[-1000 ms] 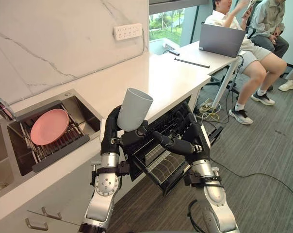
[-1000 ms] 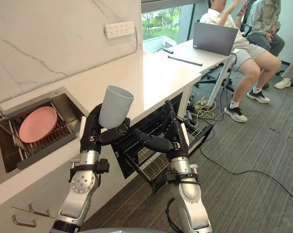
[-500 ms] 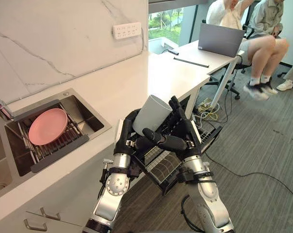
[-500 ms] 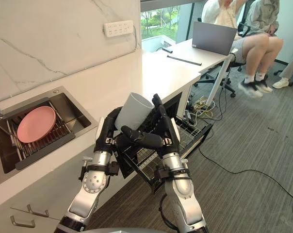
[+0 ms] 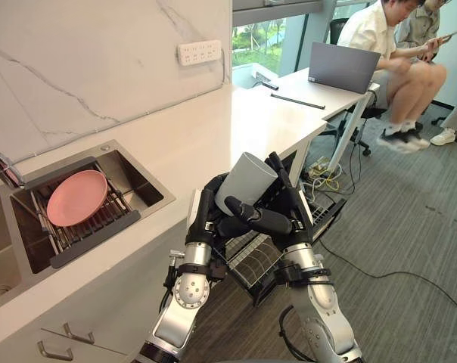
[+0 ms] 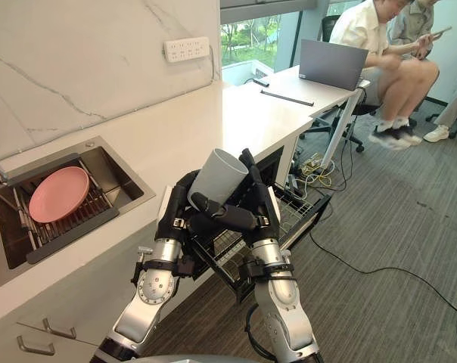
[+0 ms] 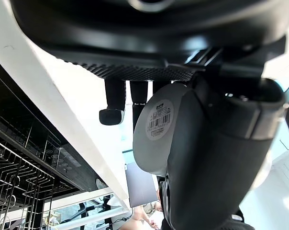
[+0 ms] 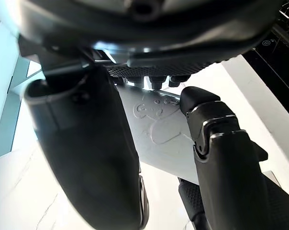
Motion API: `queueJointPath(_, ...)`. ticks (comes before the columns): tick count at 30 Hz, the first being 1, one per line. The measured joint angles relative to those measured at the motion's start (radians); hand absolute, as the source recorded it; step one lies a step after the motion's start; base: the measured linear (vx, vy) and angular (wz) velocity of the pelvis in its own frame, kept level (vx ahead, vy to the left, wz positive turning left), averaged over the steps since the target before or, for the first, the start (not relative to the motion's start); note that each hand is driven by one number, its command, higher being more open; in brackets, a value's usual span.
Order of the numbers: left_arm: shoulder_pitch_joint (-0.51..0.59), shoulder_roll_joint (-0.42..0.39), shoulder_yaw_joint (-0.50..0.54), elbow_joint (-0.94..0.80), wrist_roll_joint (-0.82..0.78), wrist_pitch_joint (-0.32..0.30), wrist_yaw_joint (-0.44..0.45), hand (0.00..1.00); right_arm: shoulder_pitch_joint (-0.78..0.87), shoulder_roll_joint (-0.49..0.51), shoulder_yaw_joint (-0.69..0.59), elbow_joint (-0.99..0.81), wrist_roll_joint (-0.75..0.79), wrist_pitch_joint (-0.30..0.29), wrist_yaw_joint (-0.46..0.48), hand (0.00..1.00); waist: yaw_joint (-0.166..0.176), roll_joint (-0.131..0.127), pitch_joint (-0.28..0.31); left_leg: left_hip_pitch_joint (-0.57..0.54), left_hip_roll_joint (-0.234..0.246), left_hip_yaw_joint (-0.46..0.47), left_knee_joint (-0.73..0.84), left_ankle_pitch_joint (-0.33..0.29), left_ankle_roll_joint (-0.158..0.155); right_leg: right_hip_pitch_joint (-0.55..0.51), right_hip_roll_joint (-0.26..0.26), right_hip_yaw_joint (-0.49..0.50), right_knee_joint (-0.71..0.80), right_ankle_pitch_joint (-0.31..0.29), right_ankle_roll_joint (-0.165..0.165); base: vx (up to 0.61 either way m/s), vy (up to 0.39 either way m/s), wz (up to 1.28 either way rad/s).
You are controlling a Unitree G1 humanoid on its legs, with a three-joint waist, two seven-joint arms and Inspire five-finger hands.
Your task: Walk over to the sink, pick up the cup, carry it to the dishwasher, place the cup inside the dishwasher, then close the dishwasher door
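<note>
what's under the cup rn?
The pulled-out dishwasher rack lies below the cup, which the left hand grips while the right hand is still open beside it. The hands and arms cover much of the rack, so its contents there can't be seen.

Counter (image 5: 198, 144) with sink (image 5: 140, 178); laptop (image 5: 343, 66) on desk (image 5: 304, 85)

Round white label (image 7: 159, 120) on cup (image 7: 145, 154) underside, carrying barcode (image 7: 159, 123) and small print — too small to read. Raised cartoon figure (image 8: 155, 120) on cup wall — no lettering. Nothing else legible.
</note>
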State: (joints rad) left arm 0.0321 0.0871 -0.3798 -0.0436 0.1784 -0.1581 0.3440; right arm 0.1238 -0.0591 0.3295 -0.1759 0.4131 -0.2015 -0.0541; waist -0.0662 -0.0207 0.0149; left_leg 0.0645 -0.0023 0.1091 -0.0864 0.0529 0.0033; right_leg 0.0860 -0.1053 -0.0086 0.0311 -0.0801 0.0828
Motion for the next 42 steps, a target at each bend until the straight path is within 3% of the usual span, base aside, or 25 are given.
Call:
queueJointPath(16,0.0,-0.026,-0.027,0.001,-0.003,0.0,0.008,0.0,0.003,0.021,0.025,0.012,0.113,-0.004,-0.03,1.0,-0.002,-0.006,-0.004,0.0,0.001,-0.003,0.0,0.004,0.0,0.001,0.001,-0.003,-0.001,0.002,-0.001,0.0,0.0,0.0)
queueJointPath(17,0.0,-0.026,-0.028,0.002,-0.003,0.0,0.01,0.0,0.003,0.021,0.028,0.016,0.117,-0.008,-0.03,0.0,-0.002,-0.007,-0.005,-0.001,0.001,-0.003,0.0,0.004,0.0,0.001,0.001,-0.003,-0.001,0.003,-0.001,0.0,0.0,0.0)
queueJointPath(40,0.01,-0.022,-0.066,0.008,-0.004,-0.001,0.022,0.0,0.003,0.018,-0.001,0.074,0.157,-0.022,-0.073,0.0,0.001,-0.019,-0.016,-0.007,0.002,-0.003,0.0,0.004,0.0,0.001,0.002,-0.004,-0.013,0.009,-0.002,0.0,0.0,0.0)
queueJointPath(41,0.01,-0.022,-0.066,0.008,-0.004,-0.002,0.021,1.0,0.003,0.018,-0.002,0.074,0.157,-0.022,-0.073,0.0,0.001,-0.019,-0.016,-0.007,0.002,-0.003,0.0,0.004,-0.001,0.001,0.002,-0.004,-0.013,0.009,-0.002,0.0,0.0,0.0)
queueJointPath(42,0.01,-0.021,-0.066,0.008,-0.004,-0.002,0.021,1.0,0.003,0.018,-0.002,0.074,0.157,-0.022,-0.073,0.0,0.001,-0.019,-0.016,-0.007,0.002,-0.003,0.0,0.004,-0.001,0.001,0.002,-0.004,-0.013,0.009,-0.002,0.0,0.0,0.0)
